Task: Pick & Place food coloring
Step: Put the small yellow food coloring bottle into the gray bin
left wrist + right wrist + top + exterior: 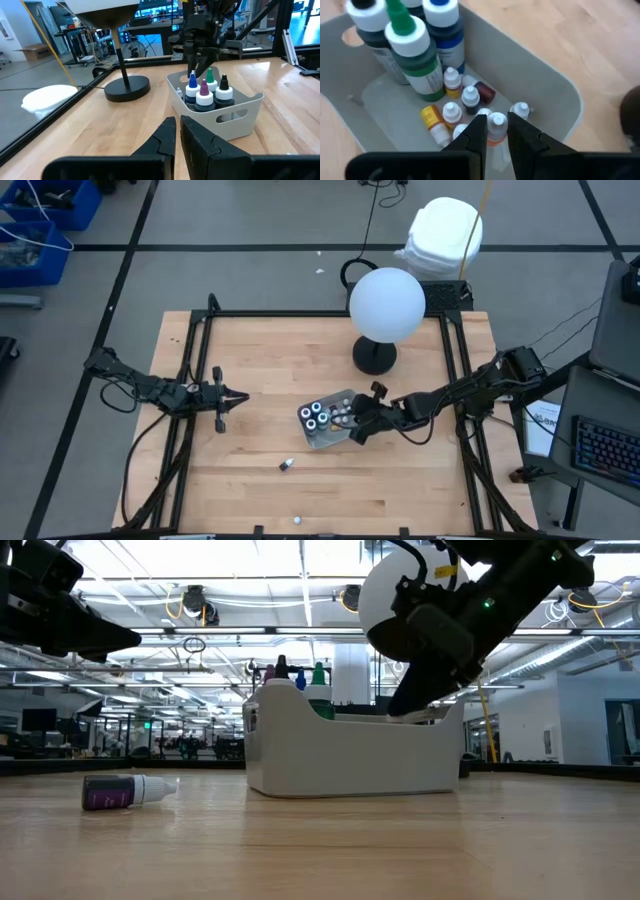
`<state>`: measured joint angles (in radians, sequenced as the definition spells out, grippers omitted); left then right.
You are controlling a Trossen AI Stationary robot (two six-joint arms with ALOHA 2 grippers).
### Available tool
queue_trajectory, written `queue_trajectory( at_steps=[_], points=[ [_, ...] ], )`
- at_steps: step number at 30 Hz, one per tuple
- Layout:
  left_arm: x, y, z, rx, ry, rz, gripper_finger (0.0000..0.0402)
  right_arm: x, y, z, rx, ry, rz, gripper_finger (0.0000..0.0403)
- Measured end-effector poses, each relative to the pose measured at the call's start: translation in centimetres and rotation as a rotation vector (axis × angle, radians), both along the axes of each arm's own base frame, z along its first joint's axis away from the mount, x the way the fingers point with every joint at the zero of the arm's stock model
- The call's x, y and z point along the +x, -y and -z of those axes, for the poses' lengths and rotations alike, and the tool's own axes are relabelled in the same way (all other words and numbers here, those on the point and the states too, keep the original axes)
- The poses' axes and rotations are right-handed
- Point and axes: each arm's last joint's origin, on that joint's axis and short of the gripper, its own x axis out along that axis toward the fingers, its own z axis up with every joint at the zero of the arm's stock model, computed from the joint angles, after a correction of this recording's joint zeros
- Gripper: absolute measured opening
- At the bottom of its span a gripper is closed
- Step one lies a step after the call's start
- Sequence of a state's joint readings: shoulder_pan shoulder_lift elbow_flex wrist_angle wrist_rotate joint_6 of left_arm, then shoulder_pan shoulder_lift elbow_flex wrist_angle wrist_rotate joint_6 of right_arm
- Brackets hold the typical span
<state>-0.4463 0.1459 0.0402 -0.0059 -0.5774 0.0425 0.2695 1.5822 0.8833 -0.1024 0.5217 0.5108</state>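
A: What is carried on the bench (420,480)?

B: A white tub (328,422) is seen near its middle, with four large bottles (206,93) standing upright at one end and small food coloring bottles (455,105) heaped at the other. One small purple-labelled bottle (128,790) is left lying on its side outside the tub.

A: Which arm is nearer the heap?

B: The right pincer (495,131) is lowered into the tub directly over it. An orange-banded bottle (496,126), roughly upright, is bracketed by the narrowly parted fingers; contact appears made but cannot be confirmed. The left pincer (238,397) is held well apart, nearly closed on nothing.
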Motion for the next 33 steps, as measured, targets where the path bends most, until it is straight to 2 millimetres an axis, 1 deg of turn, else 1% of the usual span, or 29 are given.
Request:
queue_trajectory(
  at_steps=[13,22,33],
  points=[
    [0.0,0.0,-0.01,0.0,0.001,0.0,0.0035,0.01,0.03,-0.01,-0.002,0.0,-0.001,0.0049],
    [0.0,0.0,-0.01,0.0,0.001,0.0,0.0035,0.01,0.04,0.0,-0.002,0.0,0.0,0.0074],
    [0.0,0.0,-0.01,0.0,0.001,0.0,0.0035,0.01,0.04,0.0,-0.012,-0.008,-0.015,0.0067]
  ],
)
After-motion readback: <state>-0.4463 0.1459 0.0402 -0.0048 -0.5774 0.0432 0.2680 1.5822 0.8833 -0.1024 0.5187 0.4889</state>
